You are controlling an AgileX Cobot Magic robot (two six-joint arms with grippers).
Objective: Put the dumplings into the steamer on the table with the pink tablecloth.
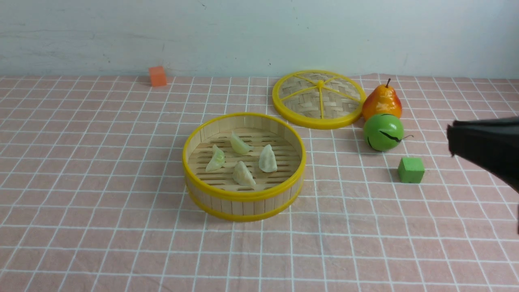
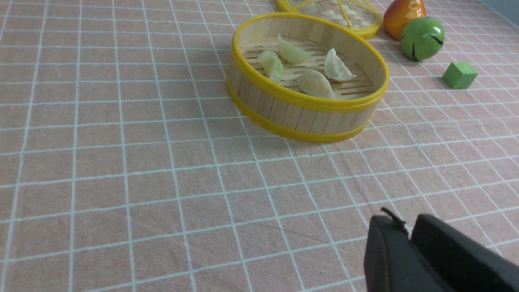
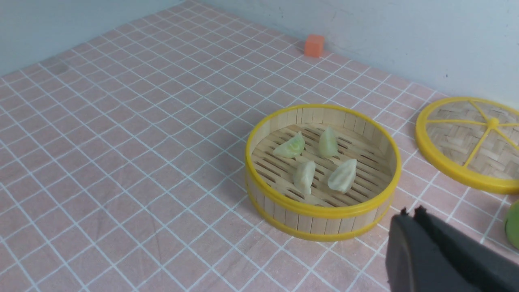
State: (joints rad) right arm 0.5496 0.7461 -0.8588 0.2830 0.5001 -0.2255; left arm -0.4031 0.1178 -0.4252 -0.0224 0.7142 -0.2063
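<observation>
Table (image 1: 365, 243) is covered wholly by the pink tablecloth (image 1: 101, 182). Steamer (image 1: 243, 196) is set upright mid-table. Left gripper (image 2: 407, 227) and right gripper (image 3: 409, 215) are both seen closed, nothing held, clear of the steamer. Four dumplings (image 1: 267, 159) are contained on its slatted floor.

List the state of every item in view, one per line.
Steamer: upright, uncovered.
Dumplings: all four inside the steamer.
Lid: off, lying on the cloth.
Pear: upright.
Green fruit: stem pointing sideways.
Green cube: resting on the cloth.
Orange cube: resting by the wall.
Left hand: shut, empty.
Right hand: shut, empty.
</observation>
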